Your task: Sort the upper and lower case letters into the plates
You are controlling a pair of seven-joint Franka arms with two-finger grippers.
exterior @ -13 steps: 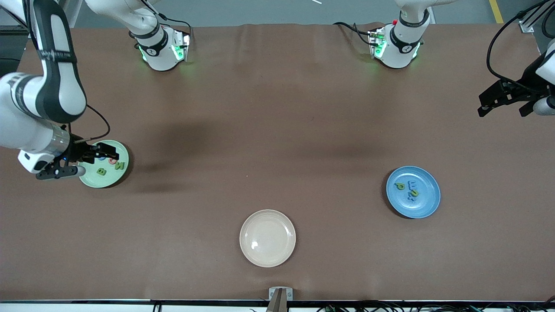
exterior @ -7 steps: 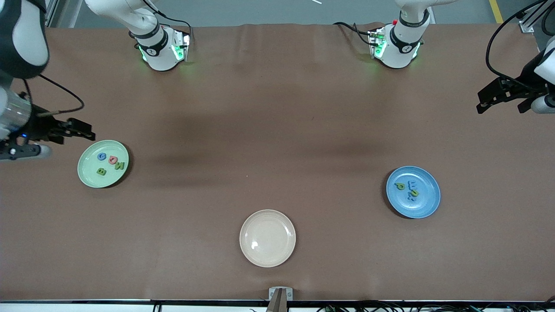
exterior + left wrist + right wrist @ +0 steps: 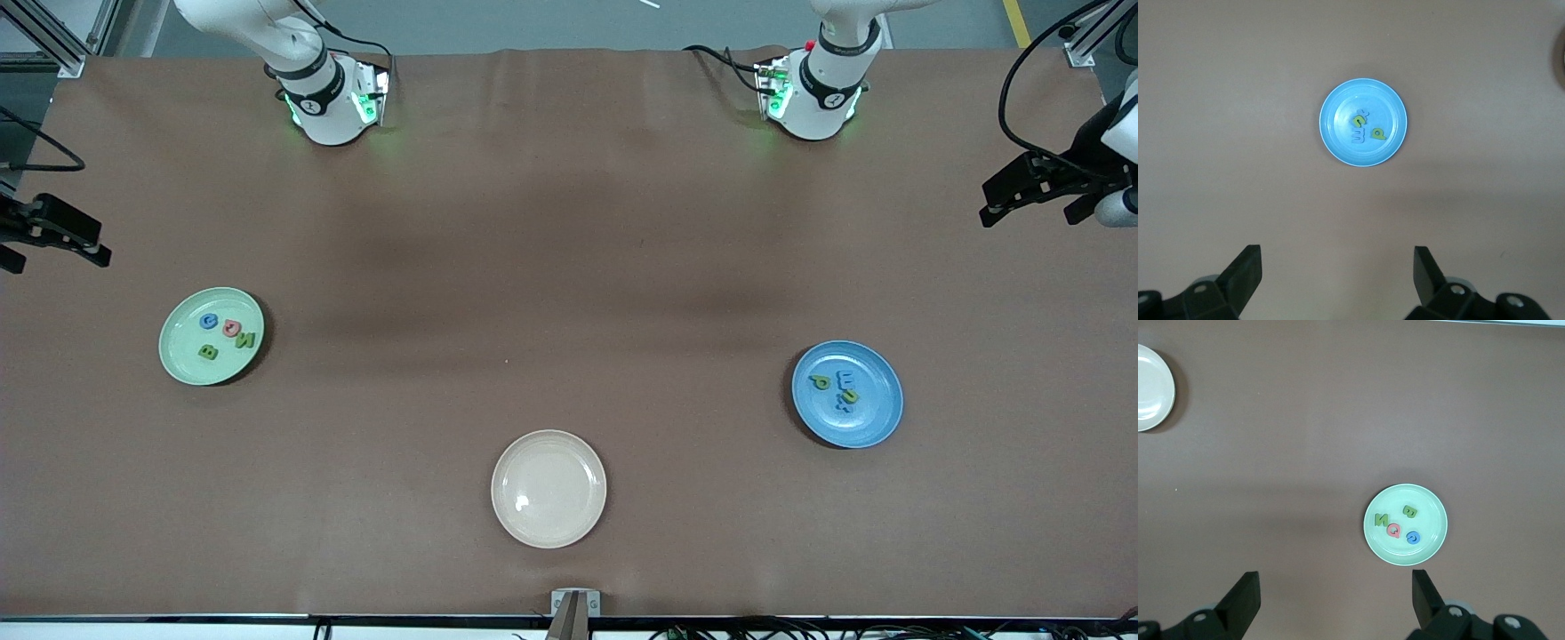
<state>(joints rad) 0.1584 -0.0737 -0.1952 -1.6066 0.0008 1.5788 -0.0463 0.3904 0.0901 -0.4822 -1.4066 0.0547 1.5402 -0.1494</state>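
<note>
The pale mint green plate [image 3: 182,354] lies toward the right arm's end of the table and holds several letters [image 3: 232,329] in blue, red and green. Toward the left arm's end, the bright blue plate [image 3: 876,414] holds several green and blue letters [image 3: 820,382]. My right gripper [image 3: 53,240] hangs open and empty at its table end, high above the mint plate [image 3: 1431,550]. My left gripper [image 3: 1027,213] waits open and empty at its own table end. It looks down on the blue plate [image 3: 1338,143]. Both pairs of fingers [image 3: 1245,270] [image 3: 1245,593] stand wide apart.
An empty cream-beige plate [image 3: 548,488] lies nearest the front camera, between the two other plates; it also shows in the right wrist view as the cream plate [image 3: 1151,387]. The brown table cover [image 3: 569,267] is bare between the plates. The arm bases [image 3: 333,102] stand along the table's edge.
My right gripper has risen off the mint plate and drawn back toward its end of the table, its fingers opening slightly. The left gripper has barely moved. The letters lie as before.
</note>
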